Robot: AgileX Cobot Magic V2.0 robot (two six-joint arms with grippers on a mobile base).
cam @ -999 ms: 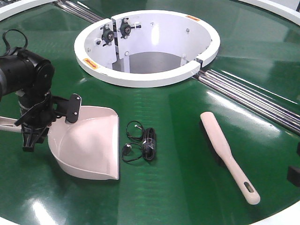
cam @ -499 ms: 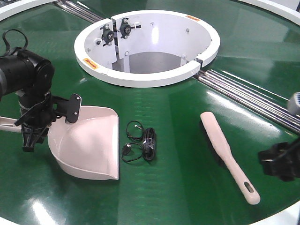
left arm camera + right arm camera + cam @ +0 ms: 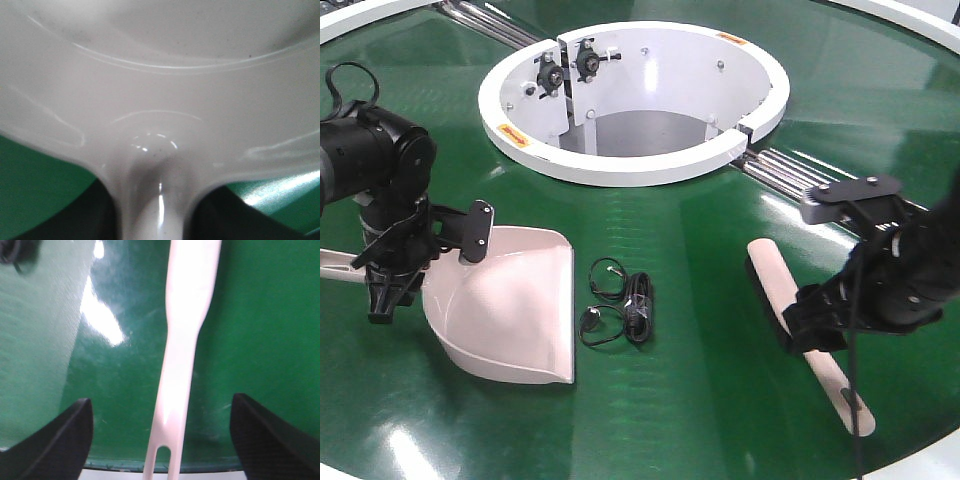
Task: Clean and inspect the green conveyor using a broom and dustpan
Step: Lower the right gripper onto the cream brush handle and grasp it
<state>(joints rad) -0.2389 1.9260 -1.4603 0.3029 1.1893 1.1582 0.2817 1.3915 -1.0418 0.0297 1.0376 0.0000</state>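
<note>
Two pale pink tools: left fingers [image 3: 382, 298] clamp the dustpan [image 3: 510, 310], right fingers [image 3: 65, 440] gape over the broom [image 3: 182, 340]

Front view, 9 o'clock: left arm [image 3: 375, 160], a glossy black rounded housing with a thin black cable loop [image 3: 345, 80] at its 11 o'clock. A flat black bracket plate [image 3: 477, 230] with two small pale dots sits at its 4 o'clock. The left claw [image 3: 382, 300] is black, slim and tapered.

Front view, 3 o'clock: right arm [image 3: 905, 275], matt black and blocky, capped at 11 o'clock by a flat grey bar [image 3: 845, 195] with a black top face. A thin black cable [image 3: 855, 400] hangs at its 6 o'clock.

Right wrist view: right claw [image 3: 162, 440], with two black wedge-shaped fingers [image 3: 55, 440] of fine woven-looking texture at 7 and 5 o'clock.
</note>
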